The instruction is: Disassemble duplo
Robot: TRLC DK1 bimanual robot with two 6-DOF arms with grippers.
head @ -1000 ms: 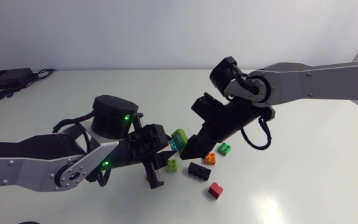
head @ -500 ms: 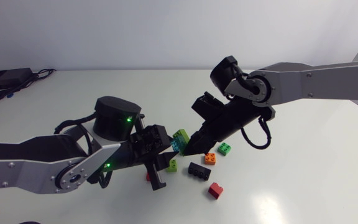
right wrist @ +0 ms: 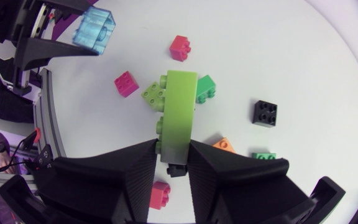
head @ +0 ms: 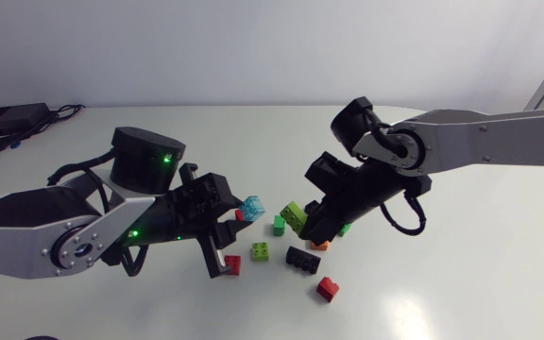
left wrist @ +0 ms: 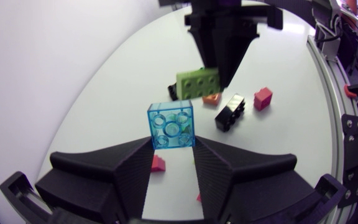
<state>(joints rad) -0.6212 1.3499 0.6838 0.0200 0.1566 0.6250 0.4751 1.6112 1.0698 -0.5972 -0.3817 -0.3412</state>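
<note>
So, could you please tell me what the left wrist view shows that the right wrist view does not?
Left wrist only: the studded face of the long lime brick, seen head-on. Right wrist only: a green brick beside the long lime brick, and another by the orange brick. Shared: the blue brick, the long lime brick in the right gripper, the black brick, the orange brick.

Translucent blue brick [left wrist: 171, 124], matte black fingers [left wrist: 124, 177]
</note>
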